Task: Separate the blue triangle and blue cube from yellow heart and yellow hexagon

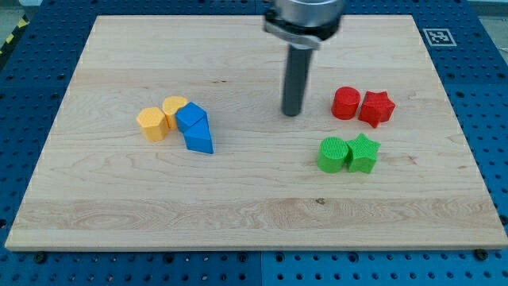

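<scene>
Blue cube [190,117] and blue triangle [199,139]: left half of the counter [238,206], mid-depth; the cube just behind the triangle, the two touching

Yellow hexagon [152,124] and yellow heart [174,108]: packed against the blue pair's left and far-left side; heart touching the cube, hexagon just left of both; one tight cluster of four

My tip [292,114]: right of the cluster, well apart, roughly level in depth with the blue cube; the blues lie between tip and yellows. Judgement: pushing straight left would press the blues into the yellows, so the tip needs to get round to the seam first

Pincer: none fitted; the arm ends in a bare rod, holding nothing

Red cylinder [345,103], red star [376,108]: right of the tip, touching

Green cylinder [333,154], green star [363,153]: right, nearer, touching
</scene>
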### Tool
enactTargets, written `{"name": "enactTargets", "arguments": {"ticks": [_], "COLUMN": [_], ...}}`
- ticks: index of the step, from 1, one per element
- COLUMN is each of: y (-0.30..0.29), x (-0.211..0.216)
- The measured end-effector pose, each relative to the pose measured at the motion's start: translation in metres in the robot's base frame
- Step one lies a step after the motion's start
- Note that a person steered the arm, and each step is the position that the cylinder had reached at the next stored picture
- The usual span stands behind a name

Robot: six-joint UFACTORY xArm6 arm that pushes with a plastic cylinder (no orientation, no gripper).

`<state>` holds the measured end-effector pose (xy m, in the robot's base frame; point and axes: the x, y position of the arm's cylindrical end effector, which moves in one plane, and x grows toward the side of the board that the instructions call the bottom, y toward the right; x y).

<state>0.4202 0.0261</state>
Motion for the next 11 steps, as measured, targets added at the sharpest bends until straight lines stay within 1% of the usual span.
{"name": "enactTargets", "arguments": {"ticks": [1,3,4,7,11], "y": [-0.063,-0.146,-0.156,-0.153,-0.114], "x": [-0.013,-0.014,-0.014,-0.003,0.015]}}
